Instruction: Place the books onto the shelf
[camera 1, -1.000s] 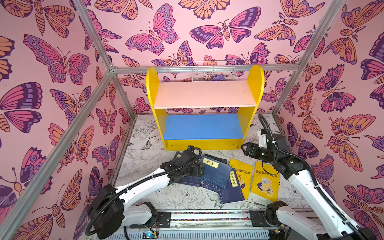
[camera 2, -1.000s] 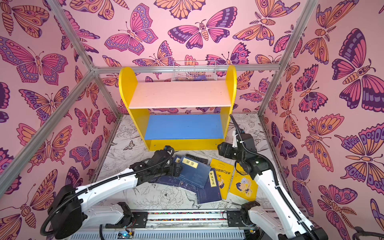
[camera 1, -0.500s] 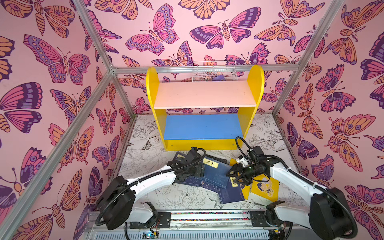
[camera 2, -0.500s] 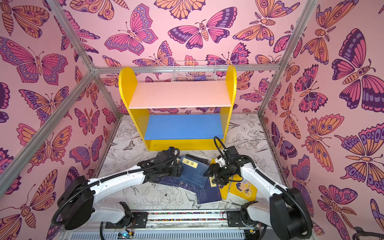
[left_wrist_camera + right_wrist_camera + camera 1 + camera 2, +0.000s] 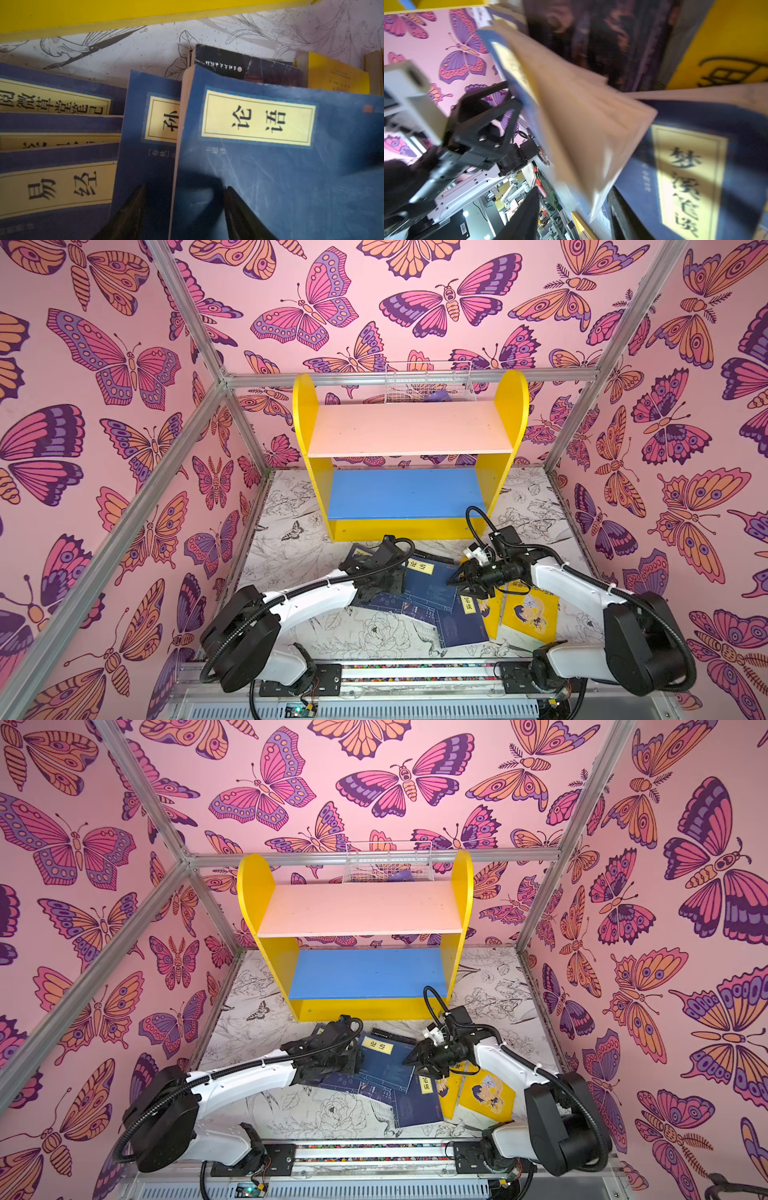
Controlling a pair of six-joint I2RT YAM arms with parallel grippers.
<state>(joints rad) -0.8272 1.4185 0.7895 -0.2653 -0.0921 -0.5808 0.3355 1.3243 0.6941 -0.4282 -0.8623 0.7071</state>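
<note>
The books lie in a loose pile on the floor in front of the shelf (image 5: 409, 431), whose pink and blue boards are bare. A navy book (image 5: 432, 580) with a yellow label is on top of the pile. My left gripper (image 5: 400, 576) is at its left edge. In the left wrist view the gripper (image 5: 185, 187) is open, with that edge running between the fingers. My right gripper (image 5: 455, 583) is at the book's right edge, also open. In the right wrist view the book's blurred page corner (image 5: 591, 199) sits between the right gripper's (image 5: 574, 190) fingers.
Other navy books (image 5: 58, 187) lie under and to the left of the top one. A black book (image 5: 249, 66) lies partly under its back edge, and two yellow books (image 5: 528, 610) lie to its right. A white wire basket (image 5: 428, 381) hangs behind the shelf. Patterned walls close in both sides.
My right arm has swung in from the shelf's right front down to the top book's right edge. Both grippers' jaws have narrowed. The left gripper has edged onto the book's left edge.
</note>
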